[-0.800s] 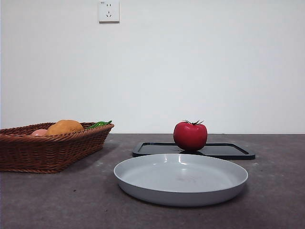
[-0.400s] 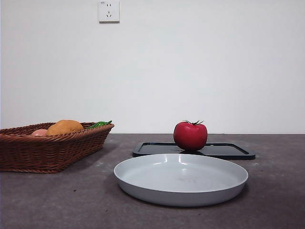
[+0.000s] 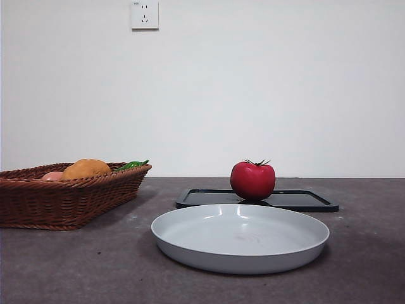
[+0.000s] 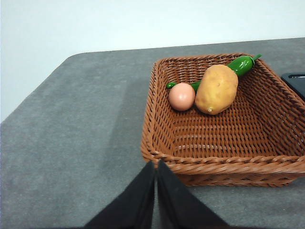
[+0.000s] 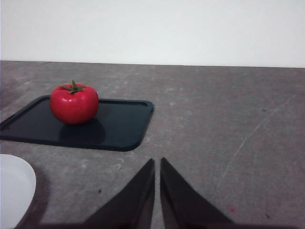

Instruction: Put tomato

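Observation:
The glossy red tomato (image 3: 252, 180) with a dark green stem stands on a flat black tray (image 3: 304, 200) behind a grey-white plate (image 3: 190, 244). It also shows in the right wrist view (image 5: 74, 103), on the black tray (image 5: 119, 129). My right gripper (image 5: 157, 167) is shut and empty, well back from the tray over bare table. My left gripper (image 4: 156, 168) is shut and empty, just outside the near rim of the wicker basket (image 4: 214, 164). Neither gripper shows in the front view.
The brown wicker basket (image 3: 38, 202) at the left holds an orange-brown rounded fruit (image 4: 217, 88), a small pale pink fruit (image 4: 181, 96) and a green pepper (image 4: 240, 64). The plate's edge (image 5: 14, 186) shows in the right wrist view. A wall socket (image 3: 144, 14) is on the wall.

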{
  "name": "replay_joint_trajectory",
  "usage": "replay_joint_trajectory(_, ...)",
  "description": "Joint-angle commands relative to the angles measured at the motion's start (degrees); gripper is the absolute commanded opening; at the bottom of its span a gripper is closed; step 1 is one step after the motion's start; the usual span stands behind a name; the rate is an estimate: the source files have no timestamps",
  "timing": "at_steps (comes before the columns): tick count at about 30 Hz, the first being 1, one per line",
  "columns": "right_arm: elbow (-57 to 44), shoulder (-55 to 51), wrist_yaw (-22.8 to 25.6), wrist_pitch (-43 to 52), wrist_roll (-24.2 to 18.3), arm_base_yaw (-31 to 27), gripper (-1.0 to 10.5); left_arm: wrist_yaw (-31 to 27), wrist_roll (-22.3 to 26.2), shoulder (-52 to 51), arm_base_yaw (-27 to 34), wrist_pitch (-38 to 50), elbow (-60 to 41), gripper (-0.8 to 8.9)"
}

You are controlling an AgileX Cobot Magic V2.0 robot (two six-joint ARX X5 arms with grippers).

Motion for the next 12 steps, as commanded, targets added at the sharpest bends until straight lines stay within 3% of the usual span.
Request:
replay_joint_trajectory(1,-0.3,-0.2,0.9,-0.4,0.8,-0.1,0.1,-0.1,-0.3,-0.1,0.2,-0.5,-1.2,0.09)
replay_joint_trajectory(5,-0.3,-0.2,1.0,-4.4,0.8,-0.1,0.1,-0.2,-0.3,-0.1,0.2,-0.5,-1.2,0.09)
replay_joint_trajectory(12,-0.3,-0.2,0.9,-3.4,0.8,-0.1,0.1,-0.2,-0.3,-0.1,0.2,-0.5,-1.2,0.09)
